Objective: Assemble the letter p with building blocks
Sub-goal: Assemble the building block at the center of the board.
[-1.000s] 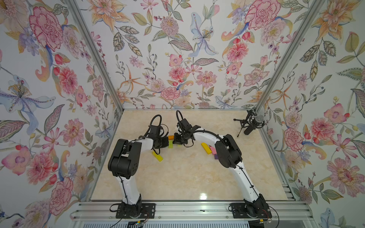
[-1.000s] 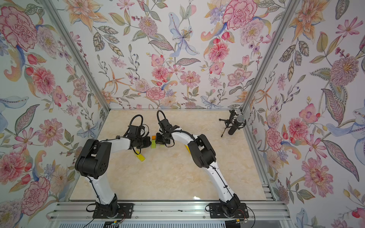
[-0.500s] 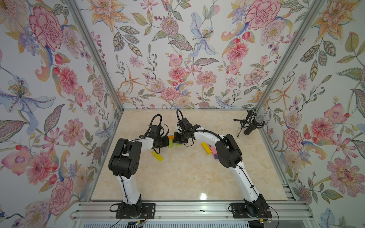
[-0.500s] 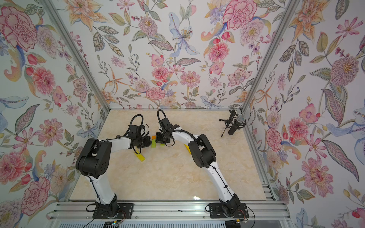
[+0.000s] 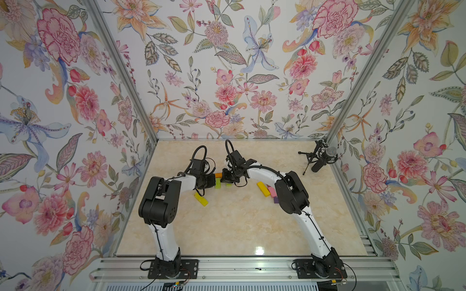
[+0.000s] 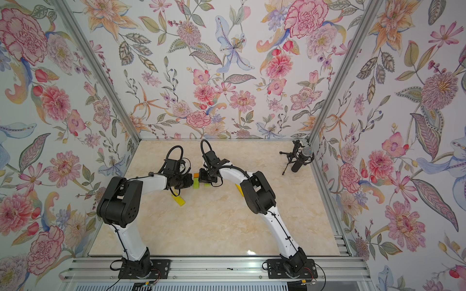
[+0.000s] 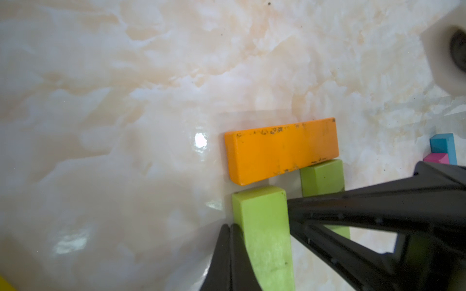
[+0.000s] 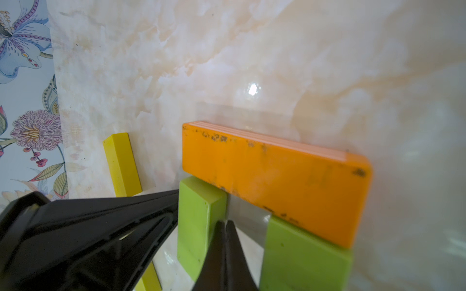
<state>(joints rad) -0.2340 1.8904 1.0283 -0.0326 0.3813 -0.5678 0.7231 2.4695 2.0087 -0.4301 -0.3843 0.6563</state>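
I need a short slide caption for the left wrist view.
Shut left gripper beside one of two lime green blocks, an orange block across their ends.

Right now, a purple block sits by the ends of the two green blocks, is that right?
Not quite: it is an orange block that sits by the ends of the two lime green blocks. The left wrist view shows it.

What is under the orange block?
The orange block lies flat on the marble table. Two green blocks sit beside its long edge, not beneath it. The spot directly below is covered.
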